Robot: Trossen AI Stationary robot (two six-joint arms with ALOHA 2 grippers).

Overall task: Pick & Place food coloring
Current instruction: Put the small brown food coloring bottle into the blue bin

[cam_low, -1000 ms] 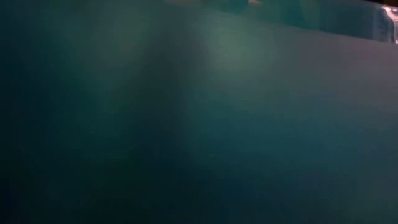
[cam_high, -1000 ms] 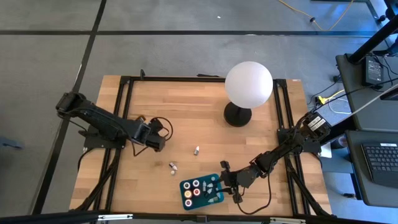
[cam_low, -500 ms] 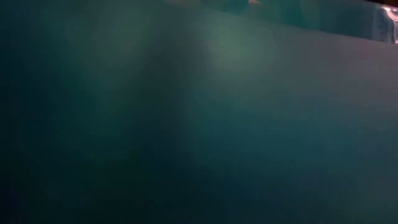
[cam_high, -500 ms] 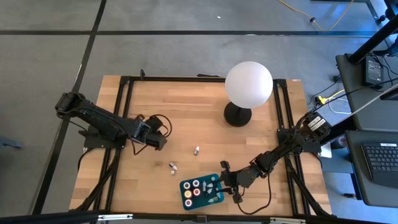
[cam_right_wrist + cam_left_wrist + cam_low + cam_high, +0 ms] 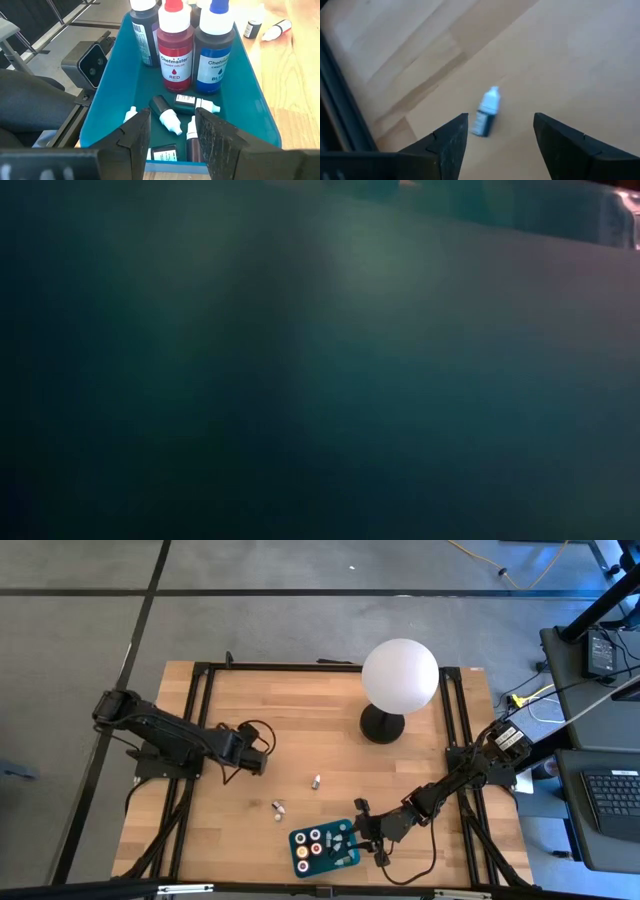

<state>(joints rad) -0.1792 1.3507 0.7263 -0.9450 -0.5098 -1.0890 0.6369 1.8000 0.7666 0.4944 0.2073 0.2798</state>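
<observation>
Several food coloring bottles point(image 5: 175, 47) in teal tray point(image 5: 110, 90)

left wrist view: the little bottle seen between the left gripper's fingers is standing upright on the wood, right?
Not upright. In the left wrist view the small bottle lies on its side on the wooden table, white cap pointing away from the camera. It is only seen between the open fingers of the left gripper, untouched.
</observation>
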